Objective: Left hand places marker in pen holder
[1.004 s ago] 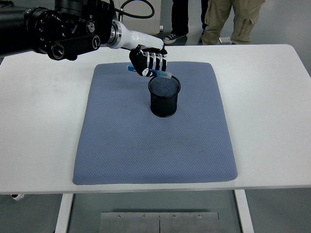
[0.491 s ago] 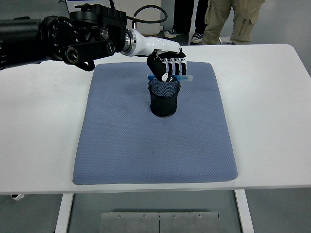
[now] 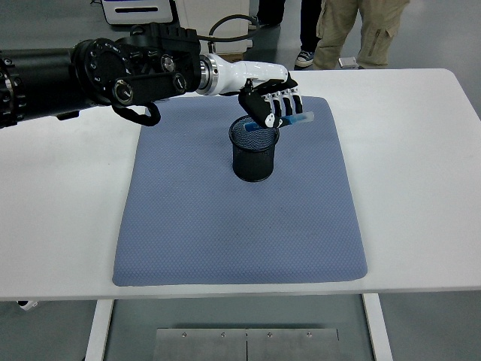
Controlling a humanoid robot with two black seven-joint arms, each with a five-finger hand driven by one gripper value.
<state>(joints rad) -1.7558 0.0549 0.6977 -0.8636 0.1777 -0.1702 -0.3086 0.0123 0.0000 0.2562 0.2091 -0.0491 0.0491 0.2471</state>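
A black mesh pen holder stands upright on a blue-grey mat, toward its far middle. My left hand hovers just above the holder's far right rim, fingers curled around a blue marker. The marker lies tilted, its left end dipping over the holder's mouth, its right end sticking out past the fingers. The right arm is out of sight.
The mat lies on a white table. Two people's legs stand beyond the table's far edge. A white machine is at the back left.
My left arm has moved right and slightly forward with the marker, from the holder's far left rim to above its far right rim. The marker has tilted down toward the mouth.
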